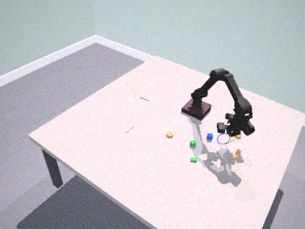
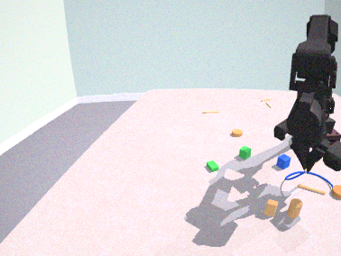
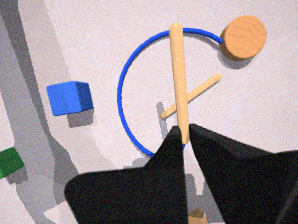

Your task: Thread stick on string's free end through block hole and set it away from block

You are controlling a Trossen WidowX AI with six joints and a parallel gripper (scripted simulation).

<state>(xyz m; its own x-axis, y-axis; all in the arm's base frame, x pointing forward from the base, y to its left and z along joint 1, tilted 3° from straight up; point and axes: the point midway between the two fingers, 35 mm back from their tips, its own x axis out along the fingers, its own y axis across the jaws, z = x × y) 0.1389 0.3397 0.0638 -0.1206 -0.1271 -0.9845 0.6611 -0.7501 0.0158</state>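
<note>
My gripper (image 3: 183, 130) (image 2: 307, 169) (image 1: 231, 135) is shut on one end of a thin wooden stick (image 3: 178, 75), which points away from the fingers just above the table. A blue string (image 3: 121, 90) (image 2: 293, 175) (image 1: 220, 139) runs in a loop from the held end of the stick to the round wooden button (image 3: 243, 37) (image 2: 336, 192) (image 1: 238, 136). A tan wooden block (image 2: 271, 207) stands beside a tan cylinder (image 2: 294, 208) on the near side of the loop; I cannot see the hole.
A loose stick (image 3: 192, 95) (image 2: 311, 189) lies inside the loop, under the held one. A blue cube (image 3: 70, 97) (image 2: 283, 160) (image 1: 210, 137), two green cubes (image 2: 244, 151) (image 2: 212, 166), an orange disc (image 2: 236, 132) (image 1: 169, 135) and more loose sticks (image 1: 130, 129) (image 2: 210, 112) lie around. The arm's base (image 1: 196, 108) stands behind.
</note>
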